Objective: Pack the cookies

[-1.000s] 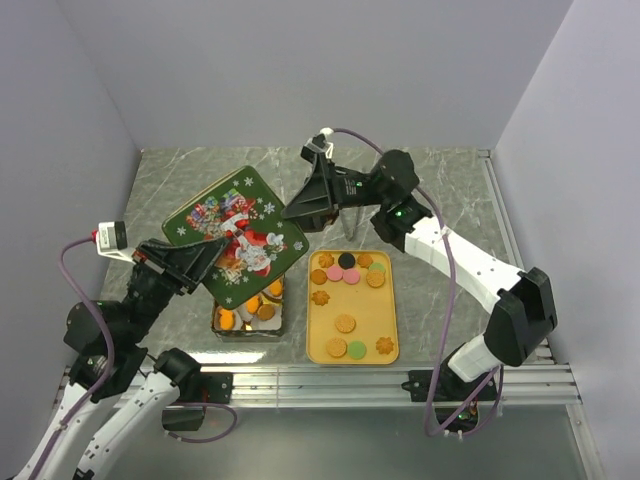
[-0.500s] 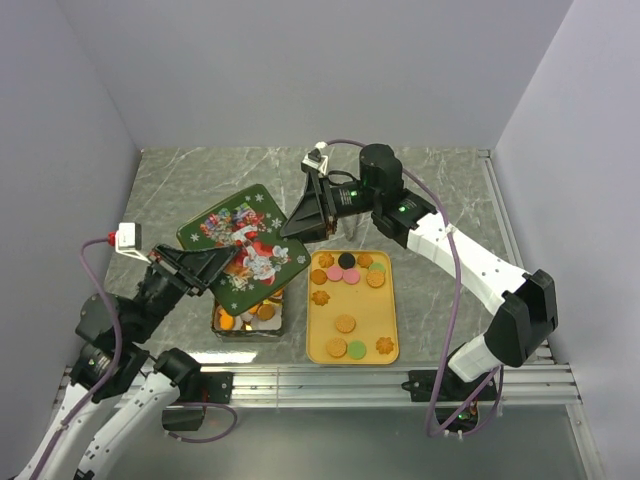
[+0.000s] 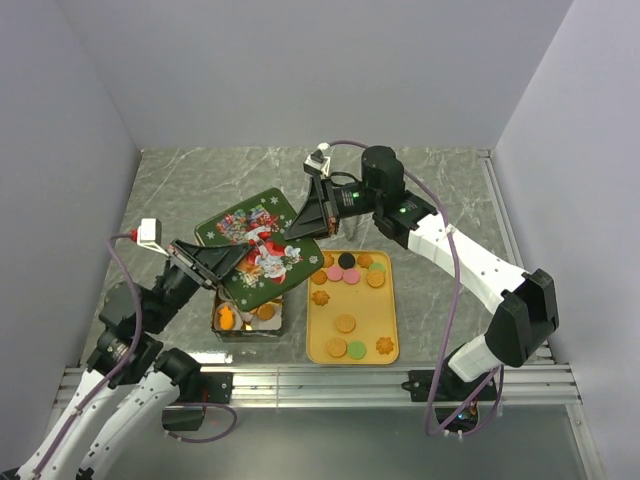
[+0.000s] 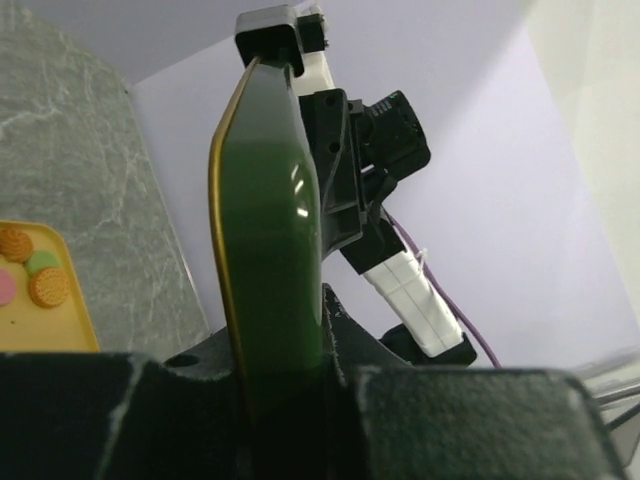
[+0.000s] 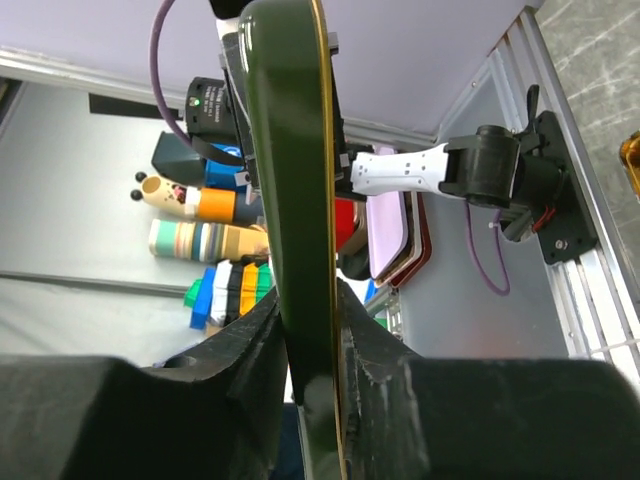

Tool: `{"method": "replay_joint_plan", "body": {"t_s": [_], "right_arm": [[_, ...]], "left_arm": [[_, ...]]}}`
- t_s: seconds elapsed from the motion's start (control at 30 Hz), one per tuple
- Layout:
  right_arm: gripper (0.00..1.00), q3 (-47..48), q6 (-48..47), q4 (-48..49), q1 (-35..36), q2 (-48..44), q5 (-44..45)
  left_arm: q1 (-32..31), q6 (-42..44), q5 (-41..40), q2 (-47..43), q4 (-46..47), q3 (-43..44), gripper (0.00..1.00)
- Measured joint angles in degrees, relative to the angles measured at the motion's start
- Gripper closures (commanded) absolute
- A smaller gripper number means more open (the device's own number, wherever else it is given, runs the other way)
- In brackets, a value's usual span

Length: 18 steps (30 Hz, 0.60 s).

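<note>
Marble bench (image 3: 440,190) bears cookies (image 3: 346,268) on a yellow tray (image 3: 366,300) and in the open tin (image 3: 247,331) beside it; left gripper (image 3: 222,272) and right gripper (image 3: 297,228) each pinch the green lid (image 3: 262,252) tilted over the tin, so moving the lid seems the step in hand.

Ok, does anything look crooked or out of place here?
The Christmas lid, gripped by the left claw and right claw, is twisted over the open tin, not squared to it. Several cookies lie unpacked on the yellow tray.
</note>
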Motion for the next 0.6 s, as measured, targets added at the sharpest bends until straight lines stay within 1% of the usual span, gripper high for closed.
{"method": "replay_joint_plan", "body": {"t_s": [0.03, 0.07, 0.1, 0.13, 0.17, 0.2, 0.27, 0.33, 0.37, 0.4, 0.47, 0.6], "right_arm": [[0.78, -0.37, 0.09, 0.04, -0.13, -0.09, 0.04], [0.79, -0.7, 0.15, 0.04, -0.31, -0.15, 0.07], [0.8, -1.09, 0.46, 0.15, -0.33, -0.31, 0.26], [0.81, -1.42, 0.37, 0.09, -0.35, -0.52, 0.46], [0.81, -1.92, 0.42, 0.04, -0.2, -0.74, 0.74], [0.81, -2.64, 0.39, -0.13, 0.13, -1.05, 1.03], [0.83, -3.8, 0.22, -0.72, 0.28, -1.42, 1.57], [0.84, -4.37, -0.55, -2.29, -0.33, -1.62, 1.9], [0.84, -4.55, -0.87, -3.39, -1.2, -1.75, 2.08], [0.84, -4.79, -1.36, -4.39, -2.47, -1.92, 2.34], [0.85, -4.85, -2.71, -7.45, -6.27, -2.21, 3.13], [0.86, -4.55, -8.59, -16.59, -15.47, -2.67, 7.3]], "left_arm": [[0.0, -0.07, 0.04, 0.35, 0.02, 0.0, 0.7], [0.02, 0.07, 0.0, 0.72, -0.35, 0.04, 0.51], [0.0, 0.68, 0.11, 1.27, -1.4, 0.22, 0.41], [0.0, 1.09, -0.07, 1.95, -2.62, 0.33, 0.34], [0.0, 1.38, -0.26, 2.99, -3.93, 0.55, 0.25], [0.0, 1.86, -0.72, 4.26, -5.81, 1.05, 0.2], [0.0, 2.51, -2.21, 6.03, -10.38, 2.4, 0.13], [0.0, 3.08, -3.61, 6.97, -14.95, 4.11, 0.09], [0.0, 3.48, -4.61, 7.28, -17.53, 5.18, 0.03], [0.0, 4.04, -5.79, 7.37, -19.98, 6.27, 0.02], [0.0, 4.46, -7.96, 7.3, -24.02, 8.07, 0.01], [0.0, 5.53, -12.15, 7.5, -31.26, 11.8, 0.06]]}}
